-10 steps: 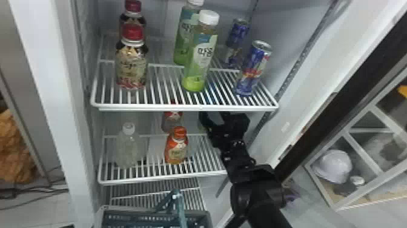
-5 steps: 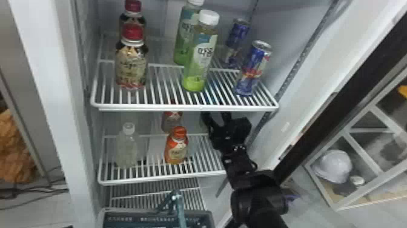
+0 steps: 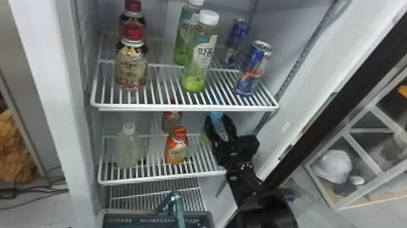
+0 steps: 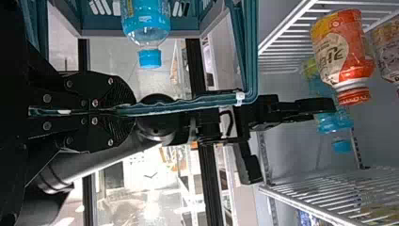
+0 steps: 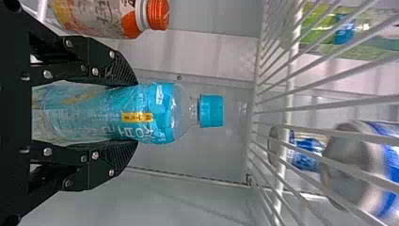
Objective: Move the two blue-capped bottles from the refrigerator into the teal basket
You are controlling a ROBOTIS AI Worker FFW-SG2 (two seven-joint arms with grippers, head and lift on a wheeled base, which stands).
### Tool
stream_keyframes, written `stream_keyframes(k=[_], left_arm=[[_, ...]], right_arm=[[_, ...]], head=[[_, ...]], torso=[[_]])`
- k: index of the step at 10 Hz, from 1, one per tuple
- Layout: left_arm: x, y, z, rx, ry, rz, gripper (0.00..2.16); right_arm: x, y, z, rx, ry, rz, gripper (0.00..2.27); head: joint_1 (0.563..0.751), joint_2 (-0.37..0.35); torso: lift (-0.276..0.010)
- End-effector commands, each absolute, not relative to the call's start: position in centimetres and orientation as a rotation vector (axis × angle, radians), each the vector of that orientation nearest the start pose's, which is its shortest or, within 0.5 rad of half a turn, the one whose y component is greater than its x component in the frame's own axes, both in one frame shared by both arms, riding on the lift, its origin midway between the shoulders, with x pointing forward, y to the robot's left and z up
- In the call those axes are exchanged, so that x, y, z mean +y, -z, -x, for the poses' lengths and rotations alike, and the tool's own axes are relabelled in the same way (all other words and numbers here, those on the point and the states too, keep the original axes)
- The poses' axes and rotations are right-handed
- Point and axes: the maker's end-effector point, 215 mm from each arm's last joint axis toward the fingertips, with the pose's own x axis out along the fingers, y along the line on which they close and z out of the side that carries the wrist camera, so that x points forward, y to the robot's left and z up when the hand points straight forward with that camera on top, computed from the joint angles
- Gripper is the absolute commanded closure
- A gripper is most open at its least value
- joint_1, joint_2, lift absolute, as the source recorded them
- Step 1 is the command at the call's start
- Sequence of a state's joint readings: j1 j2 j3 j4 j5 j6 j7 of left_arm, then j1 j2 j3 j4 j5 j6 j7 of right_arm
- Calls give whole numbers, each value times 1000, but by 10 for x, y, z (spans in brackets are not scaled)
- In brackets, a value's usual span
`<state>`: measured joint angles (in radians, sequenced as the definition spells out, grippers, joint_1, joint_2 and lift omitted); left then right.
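The right gripper point(image 5: 136, 113) is narrowed around a clear plastic bottle with blue label and cap point(image 5: 162, 113), upright near the right edge of the white wire middle shelf point(image 3: 145, 179). An orange plastic bottle with an orange cap point(image 3: 176, 145) stands near that shelf's front edge. Lower down, the left gripper point(image 4: 134, 113) pinches the teal plastic handle point(image 4: 188, 104) of the basket point(image 4: 183, 34). Another blue-capped bottle point(image 4: 146, 21) is inside, its cap above the rim. One bottle appears delivered; the gripped one remains.

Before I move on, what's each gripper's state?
Left gripper: closed on the teal plastic basket handle.
Right gripper: closed around the clear blue-capped bottle.
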<state>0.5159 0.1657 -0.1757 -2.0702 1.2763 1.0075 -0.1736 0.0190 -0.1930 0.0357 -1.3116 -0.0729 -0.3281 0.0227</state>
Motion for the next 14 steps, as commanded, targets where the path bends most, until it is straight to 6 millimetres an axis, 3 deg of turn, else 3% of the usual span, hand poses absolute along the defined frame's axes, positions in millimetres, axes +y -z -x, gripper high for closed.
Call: stream_keyframes(k=[1, 14], left_arm=[[-66, 387, -230, 965, 923, 1132, 1107], [-65, 388, -230, 963, 915, 1136, 1108]], right_arm=[[-282, 385, -550, -49, -52, 121, 742], [-258, 360, -410, 55, -161, 102, 742]], head=[[695, -350], [695, -350]], torso=[[-136], [-136]])
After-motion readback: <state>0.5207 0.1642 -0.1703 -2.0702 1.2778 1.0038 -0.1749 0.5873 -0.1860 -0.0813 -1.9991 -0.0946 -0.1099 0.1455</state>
